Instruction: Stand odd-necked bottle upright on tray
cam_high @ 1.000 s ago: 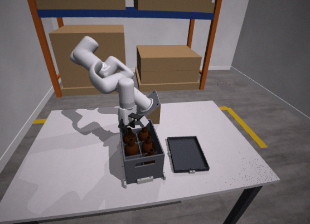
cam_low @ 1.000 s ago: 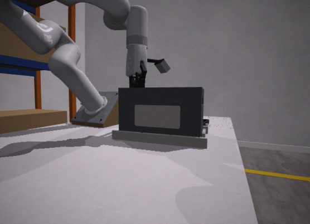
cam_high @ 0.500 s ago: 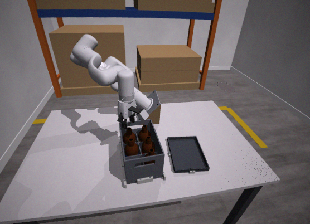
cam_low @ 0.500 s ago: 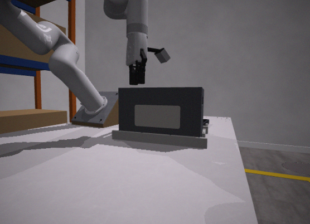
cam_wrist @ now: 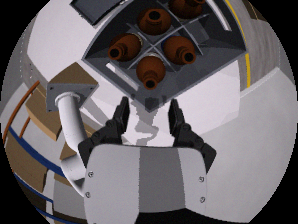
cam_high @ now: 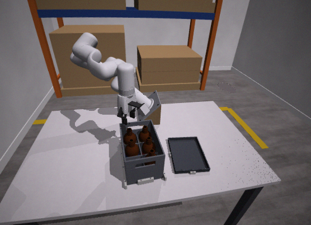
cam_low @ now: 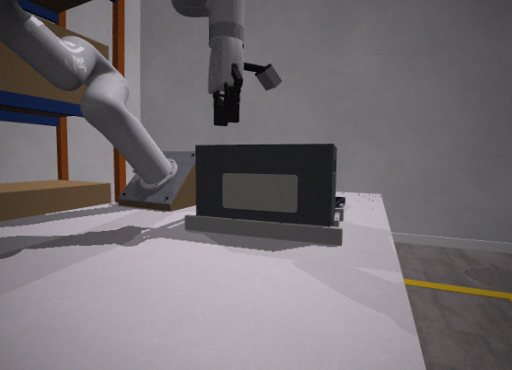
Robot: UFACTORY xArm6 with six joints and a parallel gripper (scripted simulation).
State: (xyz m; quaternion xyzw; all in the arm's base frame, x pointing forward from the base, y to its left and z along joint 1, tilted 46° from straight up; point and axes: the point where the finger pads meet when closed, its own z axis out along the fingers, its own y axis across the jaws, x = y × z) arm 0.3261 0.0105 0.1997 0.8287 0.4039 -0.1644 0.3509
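The grey crate stands level on the table. Several brown bottles stand in it: back left, back right, middle left, middle right and front right. Their necks look much alike; I cannot tell which differs. The dark tray lies flat and empty to the crate's right. My gripper is open and empty, above the crate's back left corner, higher than the bottle mouths.
Pale blocks sit against the crate's foot, and a small one sits at the tray's front edge. The arm's sloped base stands behind the crate. The front left crate compartment holds no visible bottle.
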